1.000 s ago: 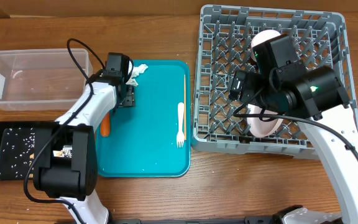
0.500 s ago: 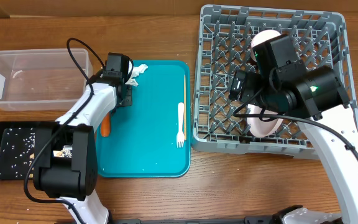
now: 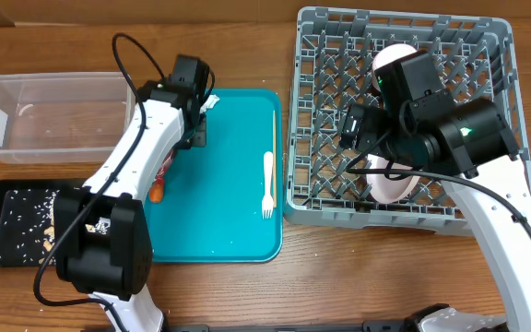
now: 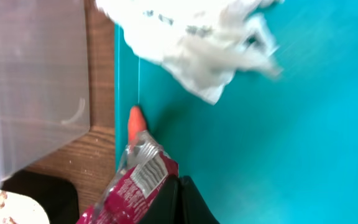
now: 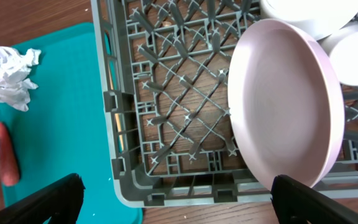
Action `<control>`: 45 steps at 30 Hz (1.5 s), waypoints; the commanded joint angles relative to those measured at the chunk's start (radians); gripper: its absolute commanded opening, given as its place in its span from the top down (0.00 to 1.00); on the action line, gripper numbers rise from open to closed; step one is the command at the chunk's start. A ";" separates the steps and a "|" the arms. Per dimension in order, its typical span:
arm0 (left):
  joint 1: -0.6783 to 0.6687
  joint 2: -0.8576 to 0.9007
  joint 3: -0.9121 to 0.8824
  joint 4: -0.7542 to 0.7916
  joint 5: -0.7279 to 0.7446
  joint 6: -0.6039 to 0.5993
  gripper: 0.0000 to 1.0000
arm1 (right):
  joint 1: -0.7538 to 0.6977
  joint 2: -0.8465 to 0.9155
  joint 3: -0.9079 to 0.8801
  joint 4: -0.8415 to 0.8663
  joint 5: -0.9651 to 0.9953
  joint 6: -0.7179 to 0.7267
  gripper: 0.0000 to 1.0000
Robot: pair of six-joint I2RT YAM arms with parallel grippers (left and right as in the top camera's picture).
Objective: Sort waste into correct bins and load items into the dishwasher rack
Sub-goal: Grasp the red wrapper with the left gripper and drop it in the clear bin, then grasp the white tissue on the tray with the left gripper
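My left gripper (image 4: 180,202) is shut on a red shiny snack wrapper (image 4: 138,186), which hangs to the left over the edge of the teal tray (image 3: 219,212). Beyond it the orange carrot (image 4: 135,121) lies at that tray edge, and a crumpled white napkin (image 4: 197,43) lies farther up. From above, the wrapper (image 3: 165,170) shows beside the left arm, just over the carrot (image 3: 156,191). My right gripper (image 5: 179,205) stands open over the middle of the grey dishwasher rack (image 3: 325,198), next to a pale pink bowl (image 5: 284,99) standing on edge.
The clear tub (image 3: 53,111) sits left of the teal tray, and the black tray (image 3: 7,226) with pale scraps lies below it. A white fork (image 3: 267,184) and a chopstick (image 3: 273,138) lie on the teal tray's right side. White dishes (image 5: 328,25) stand in the rack.
My left gripper has shut on the red wrapper and lifted it, and the left arm has swung up and to the right, covering most of the napkin. The right arm has not moved.
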 commanded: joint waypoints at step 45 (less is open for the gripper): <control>0.285 -0.166 0.235 0.187 0.597 0.039 0.11 | 0.000 0.000 0.014 0.006 0.011 -0.001 0.00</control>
